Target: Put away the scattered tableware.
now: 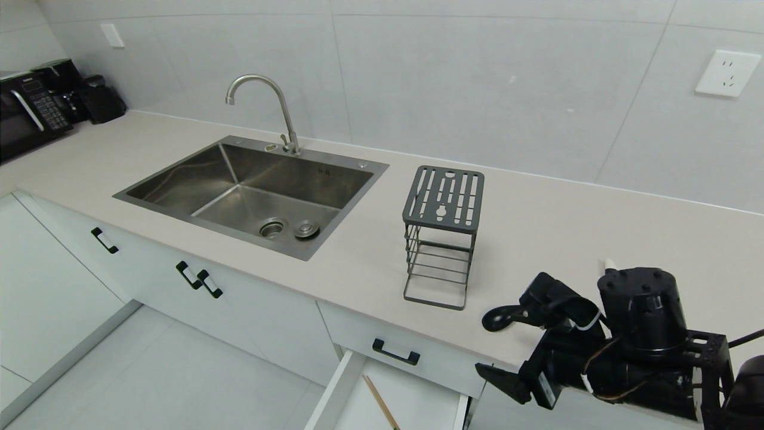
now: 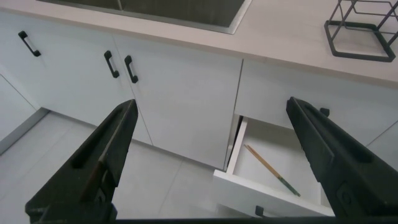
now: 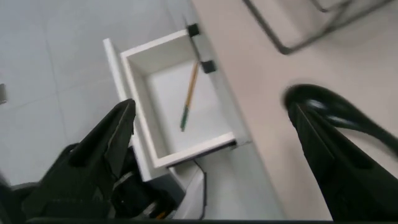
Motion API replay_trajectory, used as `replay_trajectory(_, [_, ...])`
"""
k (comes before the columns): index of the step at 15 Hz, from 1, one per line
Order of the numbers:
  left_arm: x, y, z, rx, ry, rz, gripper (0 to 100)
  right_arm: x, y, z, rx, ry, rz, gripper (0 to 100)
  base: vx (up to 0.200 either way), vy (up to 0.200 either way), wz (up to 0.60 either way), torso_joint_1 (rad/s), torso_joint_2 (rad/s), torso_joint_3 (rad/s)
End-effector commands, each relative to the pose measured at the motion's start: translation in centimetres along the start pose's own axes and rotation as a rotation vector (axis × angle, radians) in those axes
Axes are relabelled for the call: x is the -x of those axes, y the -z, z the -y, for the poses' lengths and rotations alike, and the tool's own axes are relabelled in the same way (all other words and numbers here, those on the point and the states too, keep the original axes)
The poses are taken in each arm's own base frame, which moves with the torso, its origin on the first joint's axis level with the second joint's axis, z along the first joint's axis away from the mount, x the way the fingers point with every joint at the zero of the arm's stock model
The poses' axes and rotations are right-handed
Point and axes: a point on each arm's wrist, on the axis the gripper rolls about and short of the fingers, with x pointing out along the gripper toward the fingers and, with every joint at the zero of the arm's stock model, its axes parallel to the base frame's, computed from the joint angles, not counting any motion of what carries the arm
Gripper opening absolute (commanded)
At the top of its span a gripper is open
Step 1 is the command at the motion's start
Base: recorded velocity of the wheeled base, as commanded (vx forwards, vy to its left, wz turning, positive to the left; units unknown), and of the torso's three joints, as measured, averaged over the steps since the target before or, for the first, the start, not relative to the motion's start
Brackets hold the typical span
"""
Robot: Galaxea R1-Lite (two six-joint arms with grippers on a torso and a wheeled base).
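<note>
A wooden chopstick with a green tip (image 1: 380, 406) (image 2: 270, 169) (image 3: 189, 93) lies in the open white drawer (image 1: 334, 397) (image 2: 235, 163) (image 3: 134, 93) under the counter. A black spoon-like utensil (image 1: 500, 316) (image 3: 333, 106) rests on the counter near its front edge, partly hidden by my right arm. My right gripper (image 1: 513, 340) (image 3: 211, 162) is open over the counter edge, one finger close beside the black utensil and the drawer below the gap. My left gripper (image 2: 211, 162) hangs open in front of the cabinets, nothing between its fingers.
A dark wire rack (image 1: 441, 236) (image 2: 360, 28) stands on the beige counter (image 1: 537, 233) right of the steel sink (image 1: 179, 206) and faucet (image 1: 271, 101). A microwave (image 1: 27, 110) sits far left. Cabinet doors with black handles (image 1: 198, 279) line the front.
</note>
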Motion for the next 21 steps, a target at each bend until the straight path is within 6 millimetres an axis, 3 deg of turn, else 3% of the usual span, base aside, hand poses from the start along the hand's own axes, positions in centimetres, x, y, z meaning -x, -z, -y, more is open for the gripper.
replay_trajectory(1, [0.0, 0.0, 0.0, 0.000, 0.000, 0.000, 100, 0.4, 0.3, 1.6, -0.007, 0.037, 0.002, 100, 0.000, 0.000, 0.00, 0.000, 0.00, 0.000])
replay_trajectory(13, [0.0, 0.0, 0.0, 0.000, 0.000, 0.002, 100, -2.6, 1.4, 7.4, 0.024, 0.145, -0.048, 100, 0.000, 0.000, 0.00, 0.000, 0.00, 0.000])
replay_trajectory(21, [0.0, 0.0, 0.0, 0.000, 0.000, 0.000, 100, -4.7, 2.5, 8.4, 0.006, 0.080, -0.062, 100, 0.000, 0.000, 0.00, 0.000, 0.00, 0.000])
